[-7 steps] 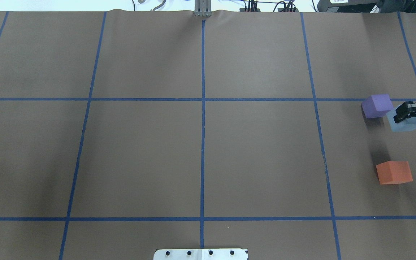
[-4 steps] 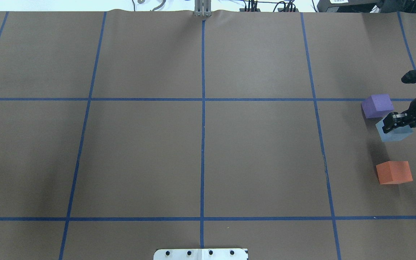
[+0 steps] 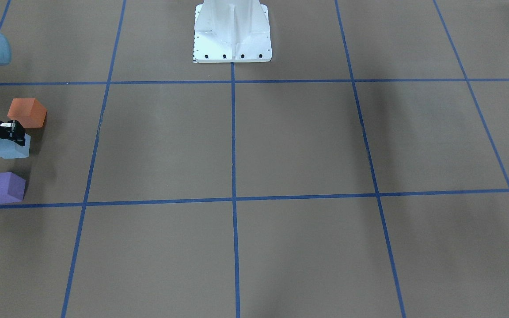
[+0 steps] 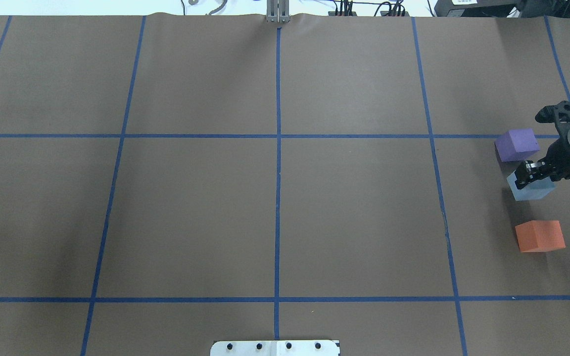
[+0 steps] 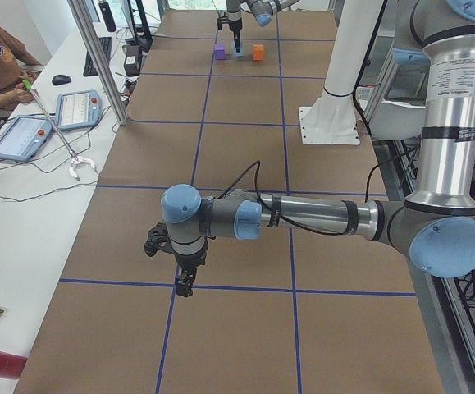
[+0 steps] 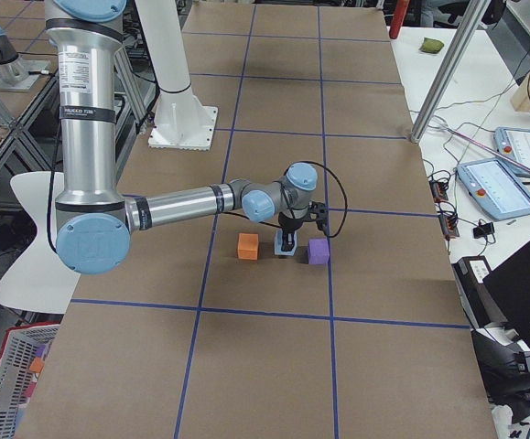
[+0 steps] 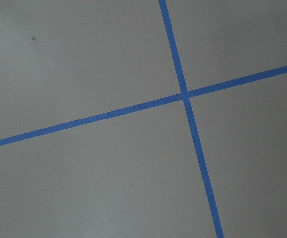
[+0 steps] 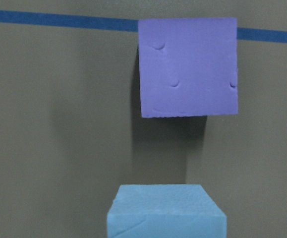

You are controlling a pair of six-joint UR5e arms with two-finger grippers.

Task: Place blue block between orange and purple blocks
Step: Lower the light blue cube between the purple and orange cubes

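Gripping: the right gripper [image 4: 525,176] comes in from the table's right edge, its jaws closed onto the top of the blue block [image 4: 533,191]; a firm pinch by the look of it
Blue block: in the gap of the row, purple block [image 4: 516,144] on the far side and orange block [image 4: 540,236] on the near side; apart from both, brown table [image 4: 275,212] showing on each side
Height: cannot tell whether it rests on the paper or hangs just above it
Wrist view: purple block straight ahead of the pincer, its far edge on a blue tape line [image 8: 59,20]; the blue block low and centred under the camera; orange out of shot behind
Relation that counts: the three blocks run in one line from far to near and the blue one sits about midway, so I judge the next move is straight down and let go, not sideways
Nearer arm: the right one, plainly; the left arm is well away at the other end
Left gripper [image 5: 184,284]: shown only in the side view; cannot tell whether it is parted or closed
Risk: a skewed release could nudge the purple neighbour
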